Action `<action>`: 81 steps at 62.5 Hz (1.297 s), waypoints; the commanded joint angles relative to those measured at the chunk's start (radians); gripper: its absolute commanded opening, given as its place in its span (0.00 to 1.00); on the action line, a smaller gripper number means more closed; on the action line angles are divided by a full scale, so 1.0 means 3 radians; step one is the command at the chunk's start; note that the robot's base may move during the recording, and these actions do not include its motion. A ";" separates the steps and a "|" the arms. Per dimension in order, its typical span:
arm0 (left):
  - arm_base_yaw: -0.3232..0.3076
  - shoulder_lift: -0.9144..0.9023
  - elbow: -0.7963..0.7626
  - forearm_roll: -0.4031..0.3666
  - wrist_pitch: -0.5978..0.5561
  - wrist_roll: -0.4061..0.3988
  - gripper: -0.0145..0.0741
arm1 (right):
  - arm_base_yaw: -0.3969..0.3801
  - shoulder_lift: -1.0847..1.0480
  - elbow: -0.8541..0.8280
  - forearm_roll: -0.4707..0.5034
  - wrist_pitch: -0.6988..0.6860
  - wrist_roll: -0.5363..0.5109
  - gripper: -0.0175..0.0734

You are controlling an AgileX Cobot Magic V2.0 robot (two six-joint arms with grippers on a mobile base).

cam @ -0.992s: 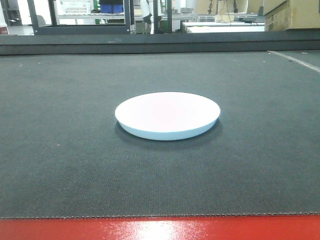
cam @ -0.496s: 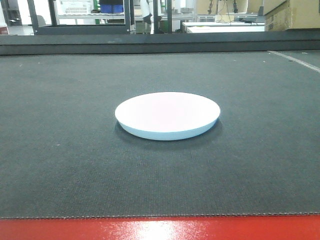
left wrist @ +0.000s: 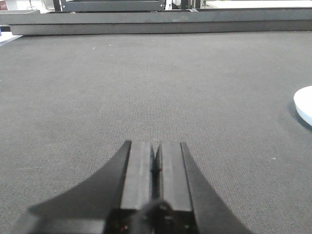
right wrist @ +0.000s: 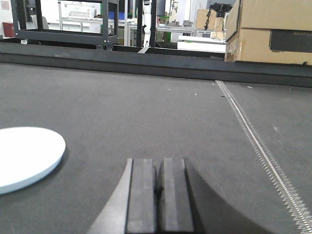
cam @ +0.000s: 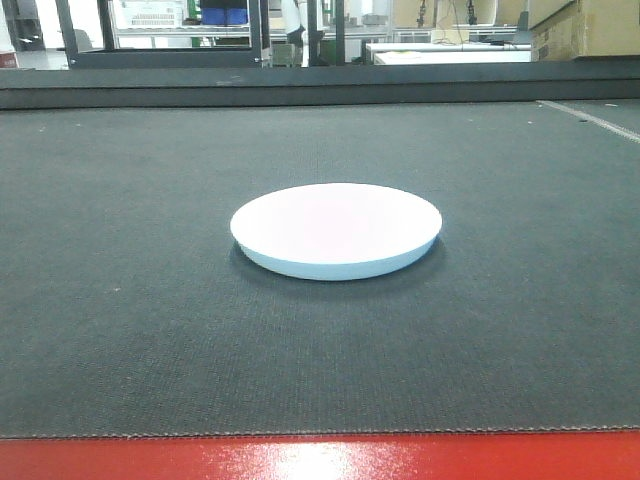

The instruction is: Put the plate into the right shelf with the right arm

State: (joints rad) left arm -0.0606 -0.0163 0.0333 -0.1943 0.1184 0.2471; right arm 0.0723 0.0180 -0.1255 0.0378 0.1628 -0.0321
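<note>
The white plate (cam: 335, 225) lies flat in the middle of a dark mat (cam: 120, 200). Neither gripper shows in the front view. Its edge shows at the far right of the left wrist view as the plate (left wrist: 304, 105), well to the right of my left gripper (left wrist: 156, 146), which is shut and holds nothing. The right wrist view has the plate (right wrist: 24, 156) at the lower left. My right gripper (right wrist: 160, 163) is well above the mat to the plate's right, shut and empty, apart from it. The right shelf is out of view.
A red table edge (cam: 320, 458) runs along the front of the mat, and a raised dark ledge (cam: 320, 85) along its back. A stitched seam (right wrist: 253, 141) crosses the mat on the right. Cardboard boxes (right wrist: 273, 29) stand beyond the ledge, and a distant rack with blue bins (cam: 222, 15).
</note>
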 commanded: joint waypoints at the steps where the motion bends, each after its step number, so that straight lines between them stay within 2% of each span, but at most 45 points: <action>1: 0.0001 -0.0036 0.0026 -0.0026 -0.0279 -0.0009 0.11 | -0.0018 0.0284 -0.0471 -0.0002 0.0132 0.0015 0.34; 12: 0.0001 -0.0036 0.0026 -0.0026 -0.0279 -0.0009 0.11 | -0.0018 0.1092 -0.1061 -0.0002 0.0338 0.0015 0.71; 17: 0.0001 -0.0036 0.0026 -0.0026 -0.0279 -0.0009 0.11 | -0.0018 0.1522 -0.1334 -0.0002 0.0394 0.0015 0.78; 28: 0.0001 -0.0036 0.0026 -0.0026 -0.0279 -0.0009 0.11 | 0.0068 0.2572 -0.2103 -0.0002 0.0779 0.0026 0.78; 39: 0.0001 -0.0036 0.0026 -0.0026 -0.0279 -0.0009 0.11 | 0.0447 0.3618 -0.3074 -0.0002 0.1253 0.0276 0.78; 51: 0.0001 -0.0036 0.0026 -0.0026 -0.0279 -0.0009 0.11 | 0.0848 0.4624 -0.3892 -0.0045 0.1496 0.0640 0.78; 64: 0.0001 -0.0036 0.0026 -0.0026 -0.0279 -0.0009 0.11 | 0.1113 0.5467 -0.4408 -0.0077 0.1544 0.0675 0.78; 81: 0.0001 -0.0036 0.0026 -0.0026 -0.0279 -0.0009 0.11 | 0.1182 0.6010 -0.4521 -0.0251 0.1500 0.0675 0.78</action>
State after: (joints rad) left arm -0.0606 -0.0163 0.0333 -0.1943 0.1184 0.2471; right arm 0.4261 1.8431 -1.4420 0.0000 0.6664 0.1681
